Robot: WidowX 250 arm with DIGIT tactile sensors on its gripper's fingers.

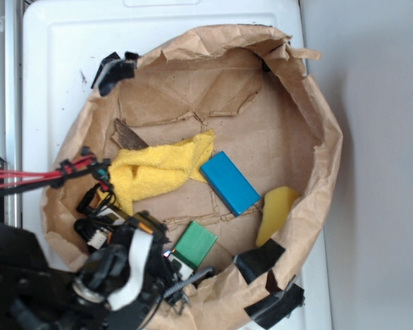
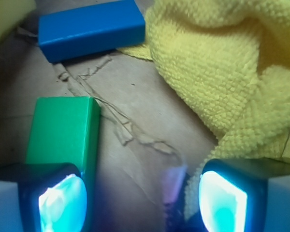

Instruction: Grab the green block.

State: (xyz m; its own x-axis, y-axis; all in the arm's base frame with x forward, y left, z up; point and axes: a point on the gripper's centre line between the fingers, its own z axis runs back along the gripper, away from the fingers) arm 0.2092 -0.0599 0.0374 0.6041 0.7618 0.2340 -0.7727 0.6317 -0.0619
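While gripper (image 2: 142, 198) gapes empty, green block (image 2: 63, 133) long axis runs away from camera.

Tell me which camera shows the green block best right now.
The exterior view: the green block lies there almost whole on the brown paper, below the blue block, with only its near corner hidden behind the gripper. The wrist view shows it larger, but a fingertip covers its near end.

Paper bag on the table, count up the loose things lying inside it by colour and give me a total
Green: 1, the green block
Blue: 1, the blue block
Yellow: 2, the yellow cloth and the yellow sponge
Total: 4
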